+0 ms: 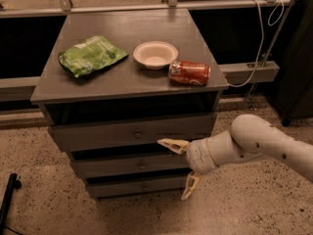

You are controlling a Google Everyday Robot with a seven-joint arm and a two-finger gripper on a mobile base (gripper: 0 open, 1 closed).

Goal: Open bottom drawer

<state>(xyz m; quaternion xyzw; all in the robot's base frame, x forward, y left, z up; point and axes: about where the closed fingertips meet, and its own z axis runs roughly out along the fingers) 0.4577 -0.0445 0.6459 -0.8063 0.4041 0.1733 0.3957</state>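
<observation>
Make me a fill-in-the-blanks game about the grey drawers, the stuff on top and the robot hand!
The red soda can lies on its ___ beside the white round bowl.
The crinkly green bag sits to the ___ of the bowl in the picture.
The cream two-finger gripper hovers by the right end of the grey wooden middle drawer, its fingers ___, not shut.
Missing words: side; left; open.

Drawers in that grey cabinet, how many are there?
3, stacked: the top drawer, the middle drawer below it, and the bottom drawer nearest the floor. The open gripper sits in front of the lower two. None appear hidden.
</observation>
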